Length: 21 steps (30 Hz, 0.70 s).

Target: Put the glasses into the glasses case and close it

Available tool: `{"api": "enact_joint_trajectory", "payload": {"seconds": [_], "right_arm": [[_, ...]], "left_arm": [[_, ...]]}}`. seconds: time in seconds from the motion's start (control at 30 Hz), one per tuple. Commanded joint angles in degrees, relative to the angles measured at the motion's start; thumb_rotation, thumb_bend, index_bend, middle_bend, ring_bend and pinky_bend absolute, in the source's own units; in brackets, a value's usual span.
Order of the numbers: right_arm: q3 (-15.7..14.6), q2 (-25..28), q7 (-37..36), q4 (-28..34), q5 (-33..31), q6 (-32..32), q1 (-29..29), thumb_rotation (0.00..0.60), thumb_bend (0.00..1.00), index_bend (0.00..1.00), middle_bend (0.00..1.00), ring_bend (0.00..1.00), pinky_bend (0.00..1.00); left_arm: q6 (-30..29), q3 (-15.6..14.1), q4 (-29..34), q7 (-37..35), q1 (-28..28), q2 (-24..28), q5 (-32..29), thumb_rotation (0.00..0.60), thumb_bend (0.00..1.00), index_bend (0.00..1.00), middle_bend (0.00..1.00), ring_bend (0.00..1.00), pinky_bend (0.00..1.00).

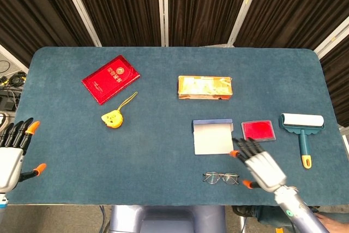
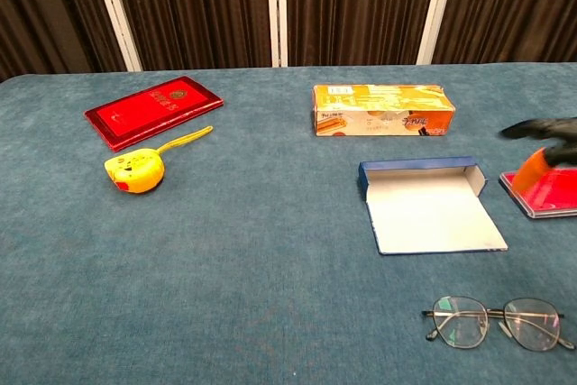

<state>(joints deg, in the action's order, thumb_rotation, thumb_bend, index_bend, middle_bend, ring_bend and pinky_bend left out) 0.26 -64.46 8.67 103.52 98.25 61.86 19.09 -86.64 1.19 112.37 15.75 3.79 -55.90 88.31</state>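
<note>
The thin-framed glasses (image 1: 221,178) (image 2: 499,323) lie flat near the table's front edge. Behind them the blue glasses case (image 1: 213,136) (image 2: 426,207) lies with its lid open and its white inside showing. My right hand (image 1: 260,166) hovers open just right of the glasses and the case, fingers spread and pointing toward the case. Only a dark fingertip and an orange one show at the right edge of the chest view. My left hand (image 1: 12,153) is open at the far left, by the table's edge, holding nothing.
A red ink pad (image 1: 258,130) sits right of the case, a lint roller (image 1: 302,126) further right. An orange box (image 1: 205,87) lies behind the case. A red booklet (image 1: 110,79) and yellow tape measure (image 1: 113,118) lie on the left half.
</note>
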Motion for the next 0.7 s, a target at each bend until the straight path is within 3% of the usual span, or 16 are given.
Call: {"api": "enact_joint_trajectory", "payload": {"seconds": [0.03,0.3,0.7], "right_arm": [[0.83,-2.89,-0.99,-1.18,-1.92,-4.96,3.99,0.600,0.03,0.42,0.00,0.00,0.00],[1.87,-9.84,4.25,-4.24,-9.43,-10.39,6.84,0.600,0.16,0.47,0.00,0.00,0.00],[0.14,-12.08,7.32,-5.93,-14.61,-11.36,7.43,0.600,0.23,0.49,0.00,0.00,0.00]], "left_arm": [[0.31,0.19,-0.21,0.06,0.18,-0.07,-0.45,0.600,0.00,0.00,0.00,0.00,0.00],[1.51,0.70,-1.16,-0.07,0.70,-0.24,-2.61,0.600,0.00,0.00,0.00,0.00,0.00],[1.97,0.58,-1.38,0.83,0.96,-0.65,-3.02,0.600,0.00,0.00,0.00,0.00,0.00]]}}
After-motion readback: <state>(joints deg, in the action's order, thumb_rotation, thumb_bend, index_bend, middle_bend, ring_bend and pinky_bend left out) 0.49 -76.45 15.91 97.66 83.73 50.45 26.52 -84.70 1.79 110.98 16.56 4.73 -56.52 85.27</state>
